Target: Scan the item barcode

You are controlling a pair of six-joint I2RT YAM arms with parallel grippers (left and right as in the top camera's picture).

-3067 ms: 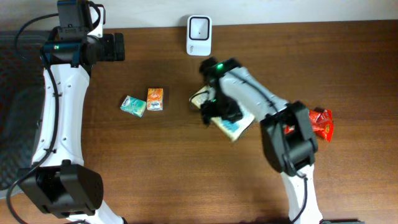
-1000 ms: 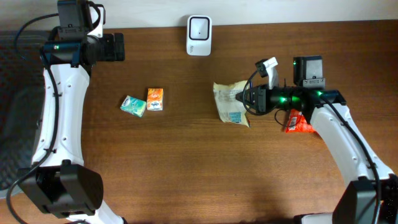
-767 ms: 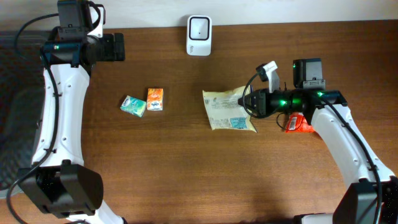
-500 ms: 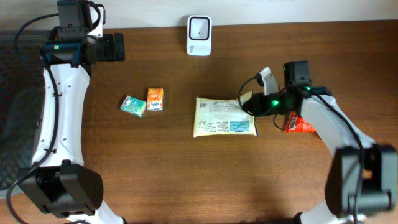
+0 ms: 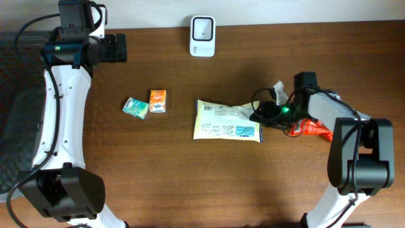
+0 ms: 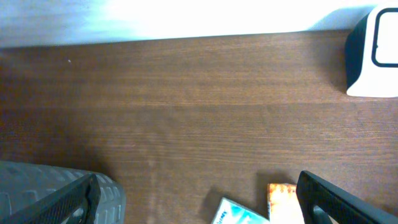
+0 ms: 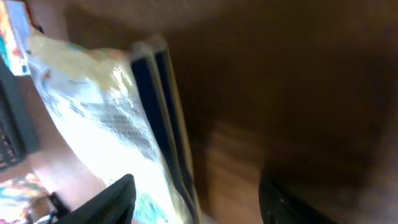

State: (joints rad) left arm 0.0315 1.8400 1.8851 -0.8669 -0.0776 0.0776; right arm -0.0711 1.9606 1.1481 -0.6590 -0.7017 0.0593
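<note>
Now the snack packet is laid flat, with the right hand parted at its edge.

The packet is seen on the worktop, nearer the robot than the barcode scanner and a little to its right. The right hand is set at the packet end lying farther to the scanner's right, its fingers stood partly apart, the sealed edge between them but nothing pinched. The left hand is held wide open and empty, well to the scanner's left. A barcode can be picked out on the upturned face. For a clean scan, the seam should be gripped firmly, the film kept taut, and the printed code turned squarely toward the scanner's window.
</note>
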